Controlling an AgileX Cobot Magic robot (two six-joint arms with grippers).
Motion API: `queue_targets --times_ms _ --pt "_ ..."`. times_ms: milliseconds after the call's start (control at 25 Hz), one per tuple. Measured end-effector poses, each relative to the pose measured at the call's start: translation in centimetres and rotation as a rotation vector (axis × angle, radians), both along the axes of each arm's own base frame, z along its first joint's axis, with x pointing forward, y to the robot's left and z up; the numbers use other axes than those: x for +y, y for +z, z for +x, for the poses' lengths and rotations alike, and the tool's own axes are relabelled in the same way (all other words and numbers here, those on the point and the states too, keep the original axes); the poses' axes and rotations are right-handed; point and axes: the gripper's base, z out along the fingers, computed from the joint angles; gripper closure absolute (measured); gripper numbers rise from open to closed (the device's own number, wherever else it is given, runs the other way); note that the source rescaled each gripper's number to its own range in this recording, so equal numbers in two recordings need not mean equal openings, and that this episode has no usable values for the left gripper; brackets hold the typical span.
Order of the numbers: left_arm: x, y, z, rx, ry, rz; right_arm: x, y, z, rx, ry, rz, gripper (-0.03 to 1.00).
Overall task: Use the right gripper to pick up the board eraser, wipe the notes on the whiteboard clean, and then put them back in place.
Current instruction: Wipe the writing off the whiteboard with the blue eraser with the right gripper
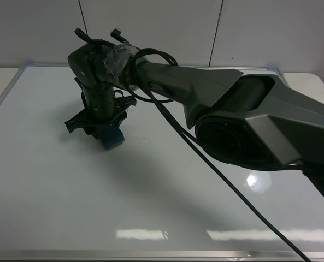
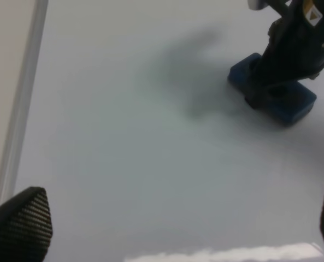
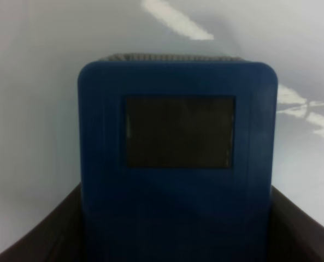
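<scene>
while flat on the whiteboard [image 1: 69, 207], board eraser [image 1: 113, 140] between right jaws

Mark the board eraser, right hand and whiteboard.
board eraser [image 3: 178, 131]: right wrist view, dark patch on its top.
right hand [image 2: 276, 87]: left wrist view, between the fingertips clamping the eraser.
whiteboard [image 1: 151, 218]: exterior high view, bare front surface.
</scene>
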Motion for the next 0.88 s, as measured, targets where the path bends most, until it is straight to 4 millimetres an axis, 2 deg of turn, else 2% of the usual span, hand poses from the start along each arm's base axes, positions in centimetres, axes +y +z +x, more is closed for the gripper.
queue_targets --times_ms 320,440,640,880 --pt "0.0 0.0 0.0 0.000 0.000 0.000 0.0 0.1 -0.1 0.004 0.021 -0.006 0.97" --pt "0.0 0.0 0.0 0.000 0.000 0.000 -0.6 0.3 -0.5 0.021 0.031 -0.024 0.97" --pt "0.0 0.0 0.0 0.000 0.000 0.000 -3.2 0.1 -1.7 0.006 0.062 -0.101 0.97" --pt "0.0 0.0 0.0 0.000 0.000 0.000 -7.3 -0.2 -1.5 0.003 -0.012 -0.092 0.97"
